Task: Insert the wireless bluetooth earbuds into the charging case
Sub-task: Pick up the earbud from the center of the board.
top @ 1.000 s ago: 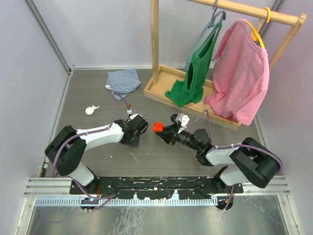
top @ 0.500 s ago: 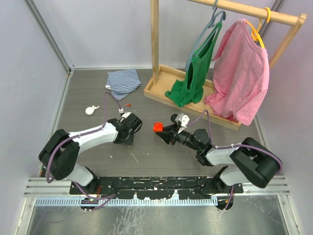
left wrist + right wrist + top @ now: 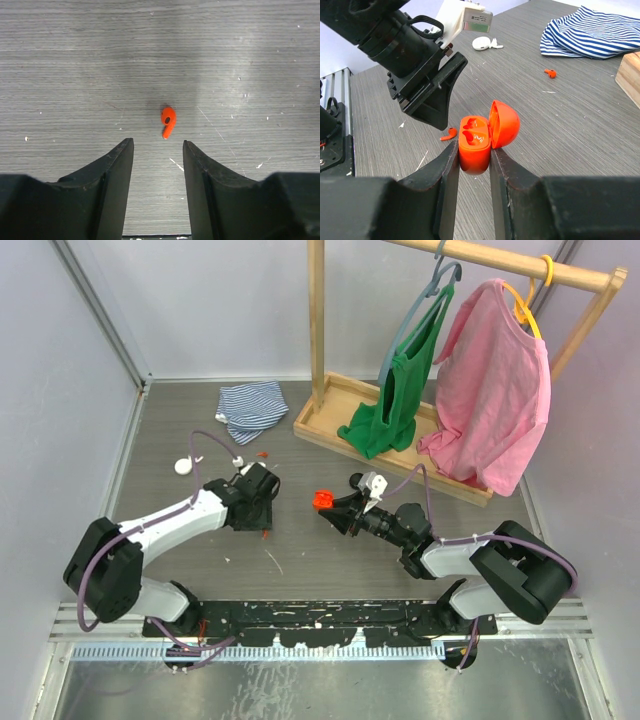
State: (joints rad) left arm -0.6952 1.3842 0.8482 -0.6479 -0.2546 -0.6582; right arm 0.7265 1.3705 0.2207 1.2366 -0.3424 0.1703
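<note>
One orange earbud (image 3: 168, 121), stem toward gap between pincers

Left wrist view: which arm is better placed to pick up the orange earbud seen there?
Left. The left hand is open, with the orange earbud lying loose on the table just ahead of its fingers. The right hand is shut on the open orange charging case, so it is occupied.

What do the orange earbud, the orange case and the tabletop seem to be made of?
The orange earbud looks like moulded plastic: smooth, slightly glossy, uniform in colour. The orange case is likely the same plastic, its open lid showing a soft sheen. The tabletop shows a grey wood-grain pattern with a matt finish, probably laminate, marked by fine scratches and white flecks.
</note>
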